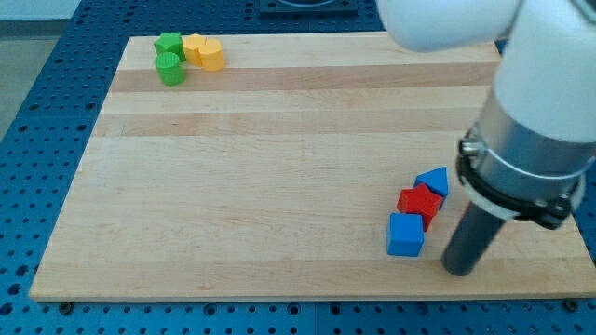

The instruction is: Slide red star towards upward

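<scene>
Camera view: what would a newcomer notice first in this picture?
The big white and grey arm fills the view's right, and my tip rests just right of the blue cube. The red star sits between that cube and a blue triangular block. Far off at the top left, green and yellow blocks cluster.

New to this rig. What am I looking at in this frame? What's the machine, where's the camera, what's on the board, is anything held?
One camera looks down at a wooden board on a blue perforated bench; where the camera is mounted isn't on record. The white and grey bulk at the view's right is a robot arm. It has no pincer, only a dark rod, so nothing is held; it just pushes. My tip rests on the board just right of the blue cube. Beside that cube sit the red star and a blue wedge-like block. At the view's top left cluster a green star, a green cylinder and two yellow blocks.
</scene>
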Controlling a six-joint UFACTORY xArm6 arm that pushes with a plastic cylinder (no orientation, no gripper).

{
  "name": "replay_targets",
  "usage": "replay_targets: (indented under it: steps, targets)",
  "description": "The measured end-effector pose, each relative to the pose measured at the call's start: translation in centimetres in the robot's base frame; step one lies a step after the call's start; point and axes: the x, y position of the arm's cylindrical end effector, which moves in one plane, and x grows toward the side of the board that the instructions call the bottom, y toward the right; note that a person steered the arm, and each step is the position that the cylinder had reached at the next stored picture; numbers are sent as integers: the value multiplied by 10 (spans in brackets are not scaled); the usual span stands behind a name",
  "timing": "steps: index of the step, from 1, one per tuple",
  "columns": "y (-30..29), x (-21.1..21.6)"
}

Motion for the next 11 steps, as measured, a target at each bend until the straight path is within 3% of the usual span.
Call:
replay_targets:
  steps: [2,8,11]
  targets:
    - [55,-24]
    - [56,-103]
    - [17,-108]
